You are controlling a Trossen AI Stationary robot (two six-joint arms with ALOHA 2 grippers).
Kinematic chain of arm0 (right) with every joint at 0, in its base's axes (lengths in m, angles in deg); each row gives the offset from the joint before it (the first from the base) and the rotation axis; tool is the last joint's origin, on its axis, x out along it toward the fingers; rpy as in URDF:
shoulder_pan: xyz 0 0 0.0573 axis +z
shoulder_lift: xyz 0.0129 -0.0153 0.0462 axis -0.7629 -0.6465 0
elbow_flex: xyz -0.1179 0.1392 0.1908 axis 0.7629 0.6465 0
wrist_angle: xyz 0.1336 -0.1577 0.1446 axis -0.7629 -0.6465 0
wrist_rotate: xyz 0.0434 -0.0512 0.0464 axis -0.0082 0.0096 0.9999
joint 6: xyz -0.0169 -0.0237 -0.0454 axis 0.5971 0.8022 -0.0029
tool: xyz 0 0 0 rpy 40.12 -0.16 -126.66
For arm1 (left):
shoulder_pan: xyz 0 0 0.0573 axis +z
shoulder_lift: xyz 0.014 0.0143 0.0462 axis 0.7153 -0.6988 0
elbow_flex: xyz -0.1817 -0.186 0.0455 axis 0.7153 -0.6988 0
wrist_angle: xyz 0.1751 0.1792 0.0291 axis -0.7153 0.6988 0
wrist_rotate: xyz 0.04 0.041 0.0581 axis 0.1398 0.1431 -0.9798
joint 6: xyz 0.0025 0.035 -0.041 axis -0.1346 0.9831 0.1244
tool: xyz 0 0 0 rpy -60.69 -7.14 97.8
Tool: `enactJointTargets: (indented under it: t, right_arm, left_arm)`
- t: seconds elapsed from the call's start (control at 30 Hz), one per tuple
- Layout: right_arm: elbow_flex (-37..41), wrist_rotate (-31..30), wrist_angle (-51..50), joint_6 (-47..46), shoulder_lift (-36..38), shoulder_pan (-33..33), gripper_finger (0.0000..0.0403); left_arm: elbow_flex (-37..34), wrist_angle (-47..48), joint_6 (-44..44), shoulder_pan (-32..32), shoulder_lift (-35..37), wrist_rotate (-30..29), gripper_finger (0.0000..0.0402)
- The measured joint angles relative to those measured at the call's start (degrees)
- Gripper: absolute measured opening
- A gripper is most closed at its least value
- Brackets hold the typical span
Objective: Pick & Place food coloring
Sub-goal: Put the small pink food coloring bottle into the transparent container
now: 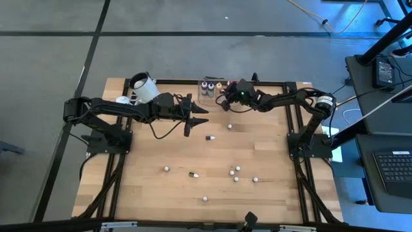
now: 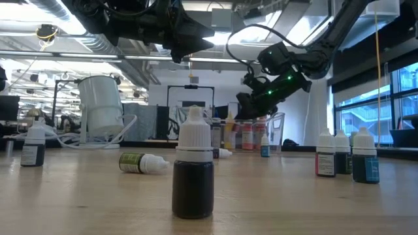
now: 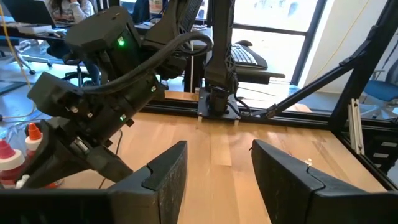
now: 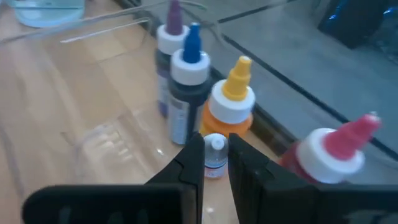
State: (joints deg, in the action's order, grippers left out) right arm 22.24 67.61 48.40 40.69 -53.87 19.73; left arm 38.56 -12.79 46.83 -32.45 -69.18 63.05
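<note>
Near the counter's (image 1: pixel 148 193) 6 o'clock edge, small food coloring bottles (image 1: pixel 237 169) stand scattered, with one dark bottle (image 1: pixel 193 174) lying on its side. At mid-counter the left gripper (image 1: pixel 193 116) hovers with its fingers spread and nothing between them. Toward 12 o'clock, the right gripper (image 4: pixel 214 163) has its fingers closed around a small white-capped bottle over the clear tub (image 1: pixel 211 89), which holds taller bottles. A white cup (image 1: pixel 144 87) lies at about 11 o'clock.
</note>
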Motion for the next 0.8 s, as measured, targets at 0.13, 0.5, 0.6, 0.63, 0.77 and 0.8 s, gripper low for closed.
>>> enactJointTargets:
  t: [0.13, 0.5, 0.6, 0.63, 0.77, 0.8]
  right_arm:
    - [0.0, -0.7, 0.0, 0.3, 0.0, 0.0, 0.0055]
    - [-0.1, -0.6, -4.7, -4.3, 0.1, 0.0, 0.0059]
    - [-0.1, -0.6, -4.7, -4.8, 0.1, 0.0, 0.0072]
    - [-0.1, -0.6, -4.6, -5.5, 0.1, 0.0, 0.0076]
    - [-0.1, 0.4, -4.9, -5.5, 0.1, 0.0, 0.0093]
    - [-0.1, 0.4, -4.9, -5.6, 0.1, 0.0, 0.0096]
  left_arm:
    - [0.0, 0.0, 0.0, 0.0, 0.0, 0.0, 0.0178]
    - [0.0, 0.0, 0.0, 0.0, 0.0, 0.0, 0.0180]
    - [0.0, 0.0, 0.0, 0.0, 0.0, 0.0, 0.0179]
    - [0.0, 0.0, 0.0, 0.0, 0.0, 0.0, 0.0178]
    - [0.0, 0.0, 0.0, 0.0, 0.0, 0.0, 0.0176]
    - [0.0, 0.0, 0.0, 0.0, 0.0, 0.0, 0.0176]
